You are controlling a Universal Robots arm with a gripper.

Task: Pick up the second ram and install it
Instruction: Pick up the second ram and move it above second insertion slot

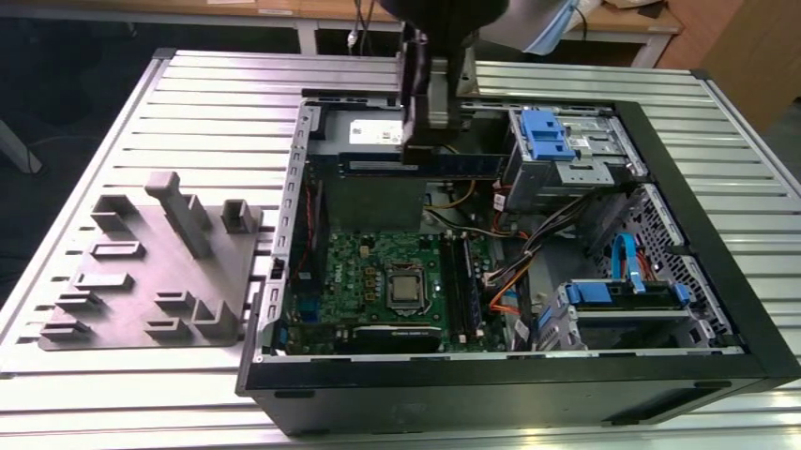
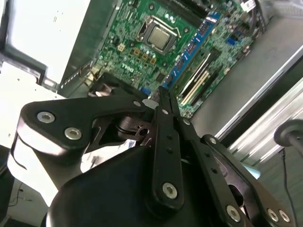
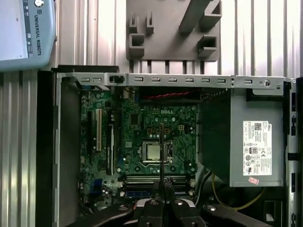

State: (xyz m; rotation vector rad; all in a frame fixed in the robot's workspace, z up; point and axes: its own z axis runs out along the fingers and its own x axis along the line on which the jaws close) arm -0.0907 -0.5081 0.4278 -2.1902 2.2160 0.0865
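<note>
A ribbed metal table (image 1: 126,84) carries an open computer case (image 1: 501,384) lying on its side, with wooden desks behind it. Above the case, the gripper (image 1: 426,150) is clenched on the second ram (image 1: 375,167), gripping it at the middle of its upper edge. In the exterior view the dark strip hangs level with its long lower edge free, which seems the right hold for a board that must go edge-first into a slot. In the first wrist view the gripper (image 3: 163,183) holds the second ram (image 3: 162,142) edge-on, a thin dark sliver crossing the processor socket (image 3: 154,152). The strip hangs over the motherboard (image 1: 363,281), beside the power supply (image 3: 255,142). The long memory slots (image 1: 466,291) lie just beside the socket on the exterior view's right, well apart from the strip. As held, it appears to run crosswise to them. Around the slots, loose orange and dark cables (image 1: 507,281) crowd the side toward the drive cages (image 1: 564,150) with their blue clips, and these look like the likeliest thing to get in the way. A grey plastic block (image 1: 138,272) with raised holders lies on the table beside the case, on the exterior view's left.
</note>
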